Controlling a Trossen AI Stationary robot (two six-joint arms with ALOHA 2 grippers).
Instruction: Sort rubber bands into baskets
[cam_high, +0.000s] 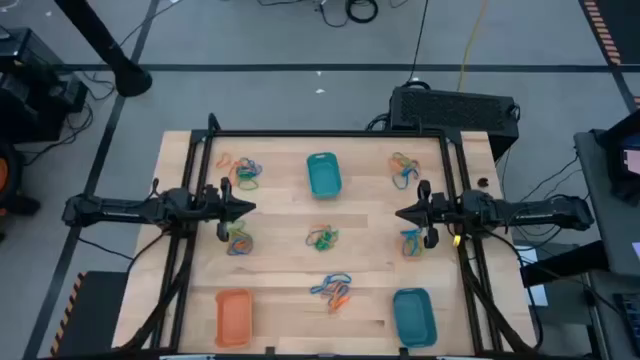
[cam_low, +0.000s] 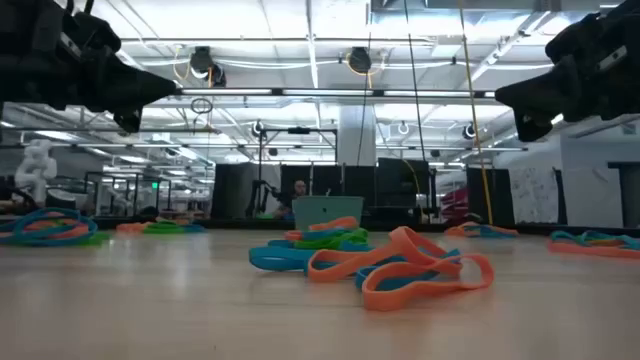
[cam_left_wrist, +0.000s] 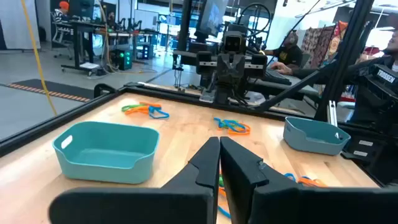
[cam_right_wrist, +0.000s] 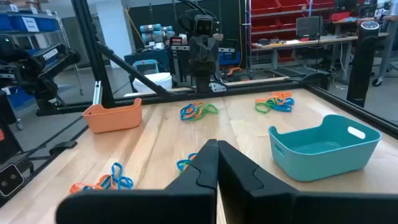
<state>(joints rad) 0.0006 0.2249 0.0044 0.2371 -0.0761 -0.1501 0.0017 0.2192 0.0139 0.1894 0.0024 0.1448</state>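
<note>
Small piles of orange, blue and green rubber bands lie on the wooden table: two at the far side (cam_high: 243, 172) (cam_high: 403, 170), three across the middle (cam_high: 238, 240) (cam_high: 321, 238) (cam_high: 411, 242) and one nearer the front (cam_high: 333, 289). One teal basket (cam_high: 322, 173) stands at the far centre, an orange basket (cam_high: 233, 316) at the near left and a second teal basket (cam_high: 413, 315) at the near right. My left gripper (cam_high: 248, 208) is shut and empty above the table's left side. My right gripper (cam_high: 400, 213) is shut and empty above the right side, facing it.
A black frame (cam_high: 330, 133) runs along the table's far and side edges. A black box (cam_high: 455, 108) stands on the floor behind the far right corner. In the low view the front pile of bands (cam_low: 400, 265) lies closest, and both arms hang well above the tabletop.
</note>
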